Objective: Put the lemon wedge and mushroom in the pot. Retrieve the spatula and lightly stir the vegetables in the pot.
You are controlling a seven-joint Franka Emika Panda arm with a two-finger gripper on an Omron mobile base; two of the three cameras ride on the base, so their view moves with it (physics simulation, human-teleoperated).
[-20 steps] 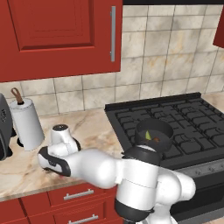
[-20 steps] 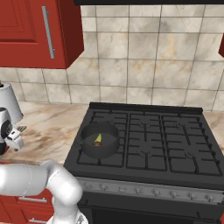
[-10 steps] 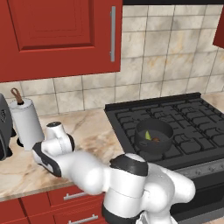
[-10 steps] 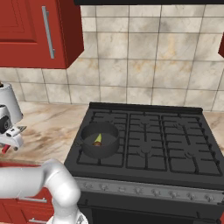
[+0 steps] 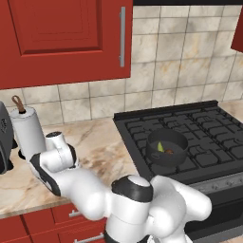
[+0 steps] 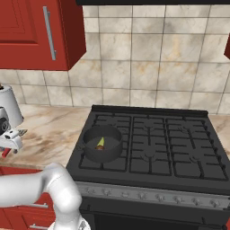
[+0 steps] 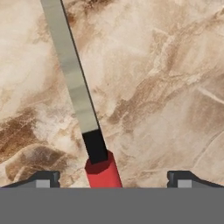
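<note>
The spatula lies flat on the marble counter in the hand view, with its grey blade [image 7: 72,74] running up and away and its red handle [image 7: 103,172] at the bottom. My gripper [image 7: 113,180] is open right above it, and the handle sits between the two fingertips [image 7: 42,179] without touching them. In the right base view the hand [image 6: 10,134] hangs at the left edge over a bit of the red handle [image 6: 4,152]. The dark pot [image 5: 166,147] stands on the stove's front left burner, far to the right of the hand. The lemon wedge [image 5: 160,147] and the mushroom [image 5: 171,152] lie inside it.
A paper towel roll [image 5: 28,133] and a dark appliance [image 5: 4,142] stand on the counter just behind and left of the hand. The black stove [image 6: 152,143] takes up the right side. Red cabinets [image 5: 61,38] hang overhead.
The arm has swung its elbow forward and the hand has moved a little to the left over the counter. The pot and its contents have not moved.
</note>
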